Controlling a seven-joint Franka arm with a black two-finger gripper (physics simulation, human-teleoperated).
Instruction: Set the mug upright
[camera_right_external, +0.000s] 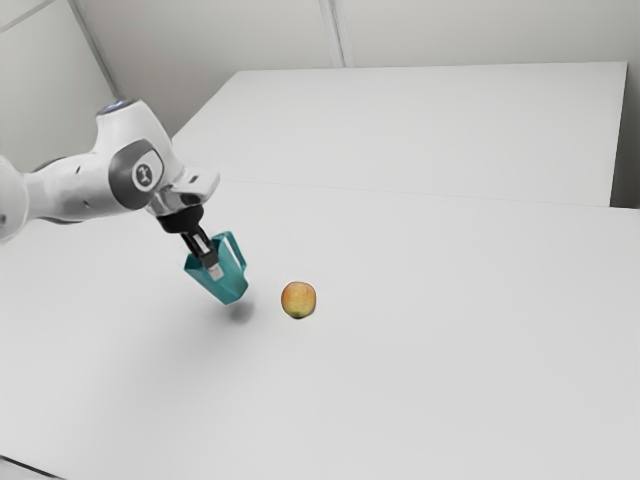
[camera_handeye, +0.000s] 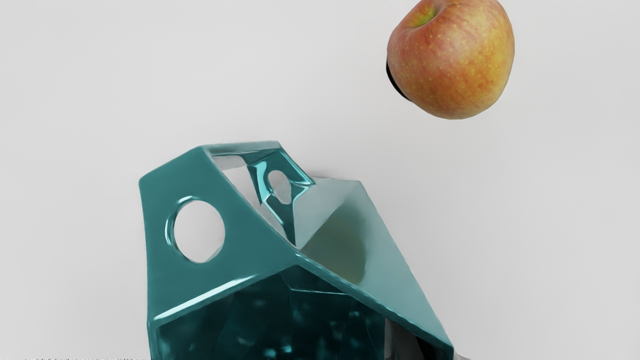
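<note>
The wall of the teal mug (camera_right_external: 230, 287) is gripped by the claw (camera_right_external: 213, 267), its fingers drawn nearly together, with one finger (camera_handeye: 400, 342) seen inside the mouth. The mug is held tilted just above the white desk (camera_right_external: 450, 350), its mouth turned back toward the claw, and a small shadow (camera_right_external: 239, 312) is cast beneath it. Its angular handle (camera_right_external: 236, 247) is pointed away from the claw. Farther out, near the mug but apart from it, a red and yellow apple (camera_right_external: 298, 300) is rested on the desk.
</note>
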